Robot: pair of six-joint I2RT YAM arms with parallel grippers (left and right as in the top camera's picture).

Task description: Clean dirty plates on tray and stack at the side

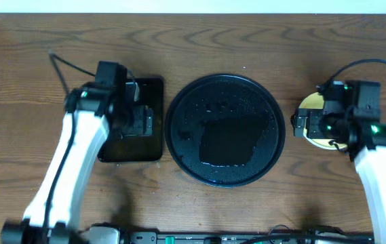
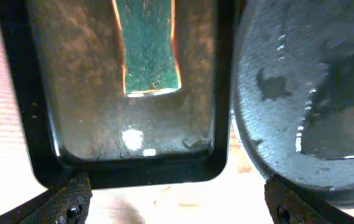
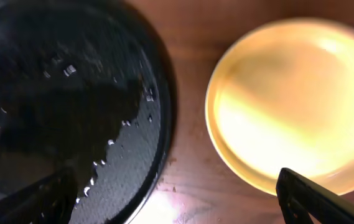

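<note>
The large round black tray [image 1: 209,102] sits mid-table with no plates on it, only wet specks. It also shows in the left wrist view [image 2: 307,93] and the right wrist view [image 3: 71,106]. A pale yellow plate [image 1: 309,103] lies on the table right of the tray, clean in the right wrist view [image 3: 288,99]. No mint-blue plate shows. My right gripper [image 1: 311,125] hovers over the plate's left edge, open and empty [image 3: 177,205]. My left gripper [image 1: 140,120] is open and empty [image 2: 177,205] above the small rectangular tray.
A small rectangular black tray [image 1: 153,146] lies left of the round tray and holds a green sponge [image 2: 149,50]. Its near rim is just ahead of my left fingers. Cables run along my two arms, above the left and right sides of the wooden table.
</note>
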